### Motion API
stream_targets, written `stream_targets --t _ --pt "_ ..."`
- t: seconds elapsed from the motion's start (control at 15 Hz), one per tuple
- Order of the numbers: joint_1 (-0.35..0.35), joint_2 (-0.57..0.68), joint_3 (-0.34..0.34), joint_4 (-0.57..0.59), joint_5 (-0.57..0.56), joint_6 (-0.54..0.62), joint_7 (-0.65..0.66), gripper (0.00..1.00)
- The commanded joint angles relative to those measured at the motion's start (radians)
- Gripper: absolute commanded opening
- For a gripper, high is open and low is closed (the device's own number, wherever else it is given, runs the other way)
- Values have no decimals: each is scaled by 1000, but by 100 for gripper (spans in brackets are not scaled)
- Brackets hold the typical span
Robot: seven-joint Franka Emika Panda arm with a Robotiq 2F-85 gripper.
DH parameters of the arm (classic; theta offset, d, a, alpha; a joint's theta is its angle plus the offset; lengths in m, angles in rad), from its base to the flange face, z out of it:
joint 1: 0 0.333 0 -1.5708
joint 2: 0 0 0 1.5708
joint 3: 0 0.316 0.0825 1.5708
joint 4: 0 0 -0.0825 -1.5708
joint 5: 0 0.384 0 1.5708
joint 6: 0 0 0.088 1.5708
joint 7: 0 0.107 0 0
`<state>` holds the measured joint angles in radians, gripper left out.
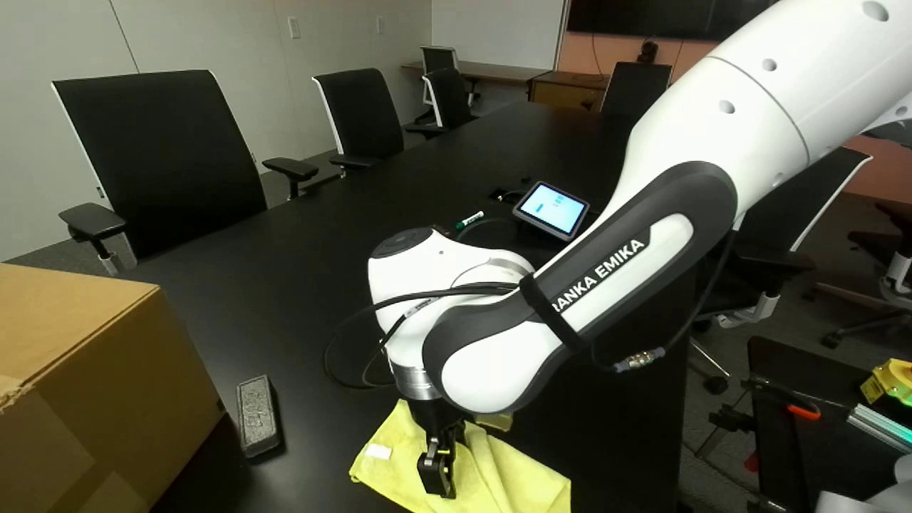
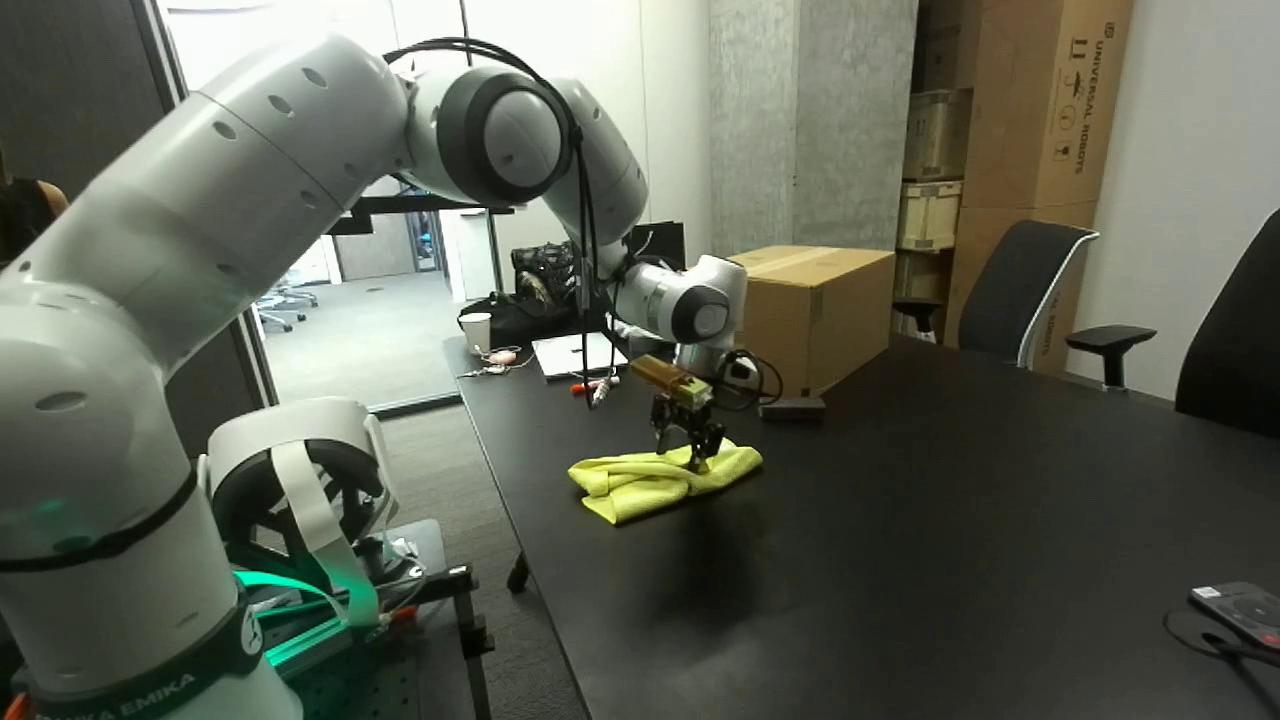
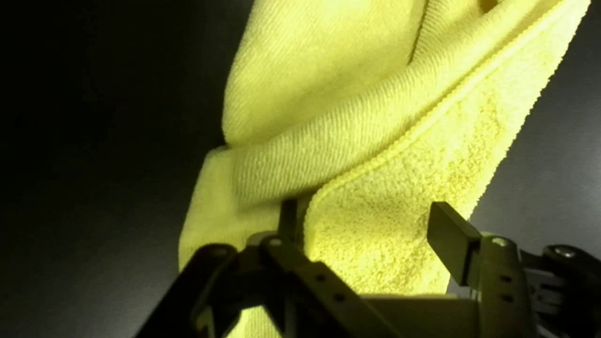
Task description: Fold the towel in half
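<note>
The yellow towel (image 1: 524, 481) lies bunched on the black table, with overlapping folds. It also shows in an exterior view (image 2: 640, 490) and in the wrist view (image 3: 310, 164). In the wrist view a ribbed layer lies folded over, and a fluffy layer with a stitched edge lies at its right. My gripper (image 3: 366, 227) is open over the towel, pointing down. Its left fingertip sits by the stitched edge, partly under the ribbed fold, and its right fingertip is near the outer edge. The gripper shows low on the towel in both exterior views (image 1: 438, 470) (image 2: 688, 440).
A cardboard box (image 1: 92, 385) stands on the table (image 1: 285, 299) with a grey eraser (image 1: 258, 415) beside it. A tablet (image 1: 552, 210) and a green marker (image 1: 469, 219) lie farther along. A white cup (image 2: 476, 332) and a laptop (image 2: 575, 354) are near the table's end.
</note>
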<state>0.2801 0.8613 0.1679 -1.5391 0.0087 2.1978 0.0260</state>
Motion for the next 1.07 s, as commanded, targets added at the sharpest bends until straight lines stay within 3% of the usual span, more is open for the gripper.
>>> stream_targets --t 0.0,0.27,0.47,1.0 --pt "5 -12 0 18 -6 -40 -2 45" --pt "12 -20 -8 26 -19 -55 3 14" --pt "15 -23 -11 35 -28 -66 3 5" --pt "25 -11 -11 87 -61 -104 -5 7"
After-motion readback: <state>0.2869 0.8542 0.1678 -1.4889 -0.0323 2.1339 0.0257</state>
